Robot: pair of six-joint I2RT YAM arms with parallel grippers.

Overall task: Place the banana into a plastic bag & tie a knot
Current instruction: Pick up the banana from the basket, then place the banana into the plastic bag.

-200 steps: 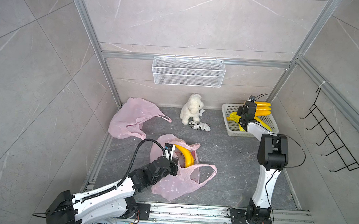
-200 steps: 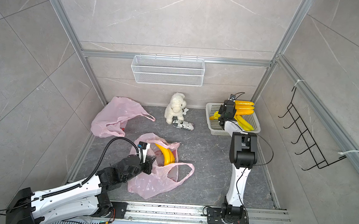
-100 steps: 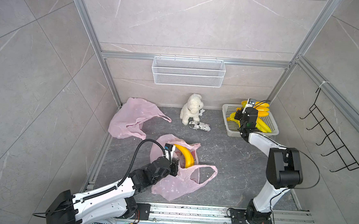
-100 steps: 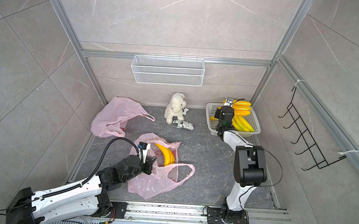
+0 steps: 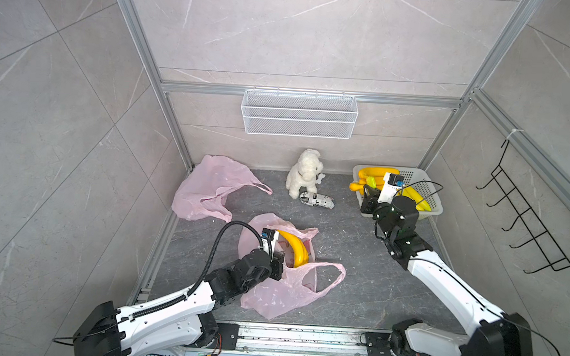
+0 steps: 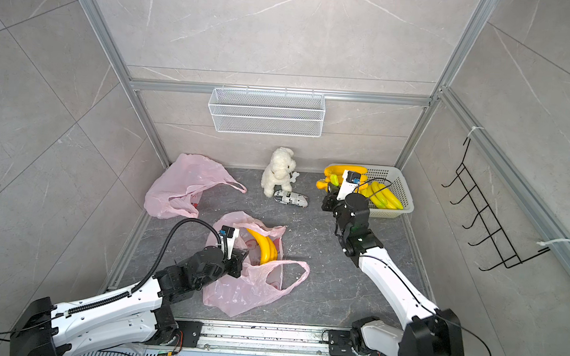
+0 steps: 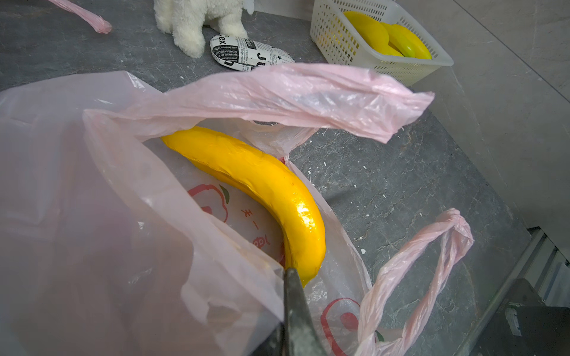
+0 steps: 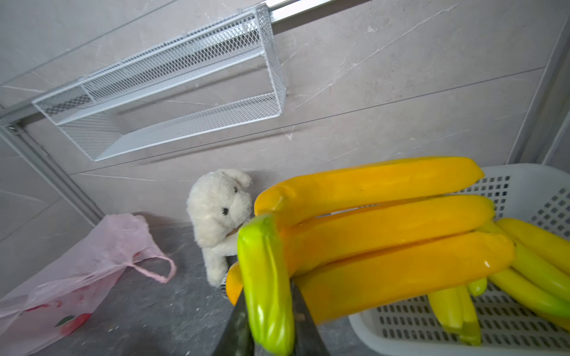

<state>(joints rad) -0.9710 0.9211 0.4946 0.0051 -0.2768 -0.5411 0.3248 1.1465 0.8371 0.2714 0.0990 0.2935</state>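
Banana (image 5: 294, 250) in pink bag (image 5: 279, 297), axis back-left/front-right, L fingers (image 7: 294, 311) pinch bag, R fingers (image 8: 305, 333) clamp bunch stem (image 8: 265, 277)

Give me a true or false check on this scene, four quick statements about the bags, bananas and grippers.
1. A banana lies inside the pink bag by the left gripper. True.
2. The right gripper holds the plush dog. False: it is shut on the green stem of a banana bunch.
3. The left gripper is shut on the pink bag. True.
4. The wire shelf holds bananas. False: other bananas lie in the white basket.
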